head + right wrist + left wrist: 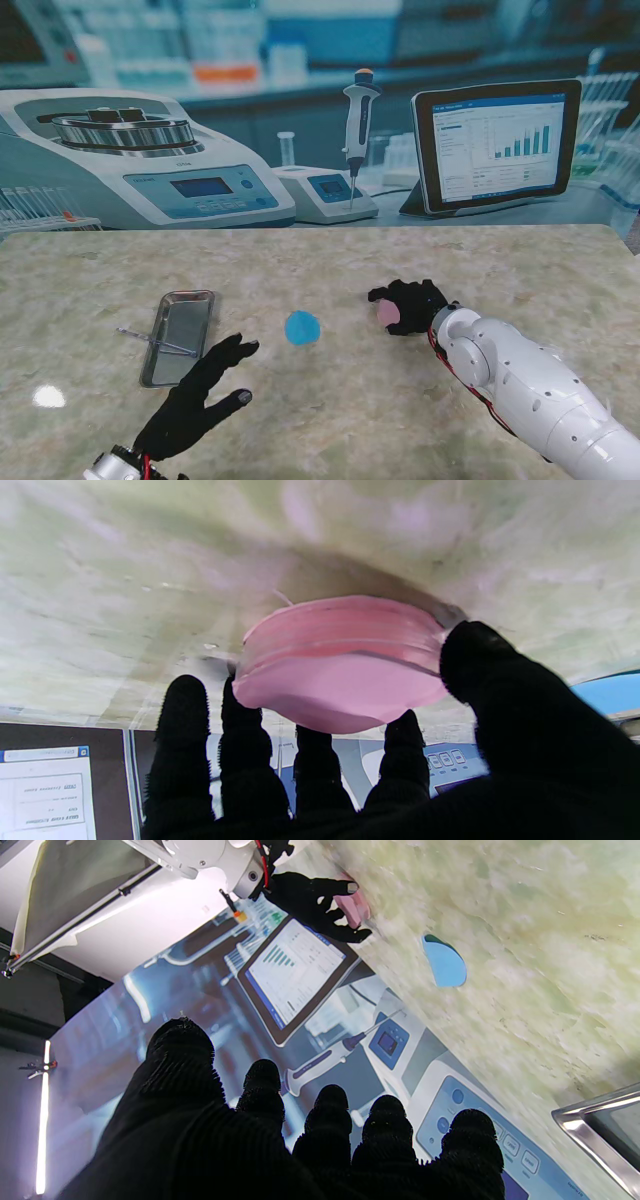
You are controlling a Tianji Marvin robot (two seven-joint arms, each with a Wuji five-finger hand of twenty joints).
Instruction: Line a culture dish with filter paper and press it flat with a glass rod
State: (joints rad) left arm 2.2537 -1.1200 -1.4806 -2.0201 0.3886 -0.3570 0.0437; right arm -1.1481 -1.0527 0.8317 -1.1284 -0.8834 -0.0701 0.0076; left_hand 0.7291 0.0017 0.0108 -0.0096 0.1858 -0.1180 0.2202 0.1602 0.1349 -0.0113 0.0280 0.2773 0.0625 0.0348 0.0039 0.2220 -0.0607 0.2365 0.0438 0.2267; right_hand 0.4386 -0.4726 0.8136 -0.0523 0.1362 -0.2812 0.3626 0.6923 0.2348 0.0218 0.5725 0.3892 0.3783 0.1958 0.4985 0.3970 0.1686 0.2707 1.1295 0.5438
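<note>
My right hand (410, 305) is shut on a pink culture dish (385, 313), thumb on one rim and fingers on the other. In the right wrist view the dish (340, 665) is tilted and seems slightly off the table, with a shadow behind it. A round blue filter paper (302, 328) lies with an edge curled up on the table to the dish's left, also seen in the left wrist view (445, 965). A thin glass rod (150, 341) rests across the metal tray (197, 298). My left hand (200, 395) hovers open, nearer to me than the tray, fingers spread, holding nothing.
The marble table top (330, 420) ends at a printed lab backdrop (320, 120) along its far edge. The tray's shiny corner (595, 1127) shows close to my left hand. The white right forearm (530, 385) crosses the near right of the table.
</note>
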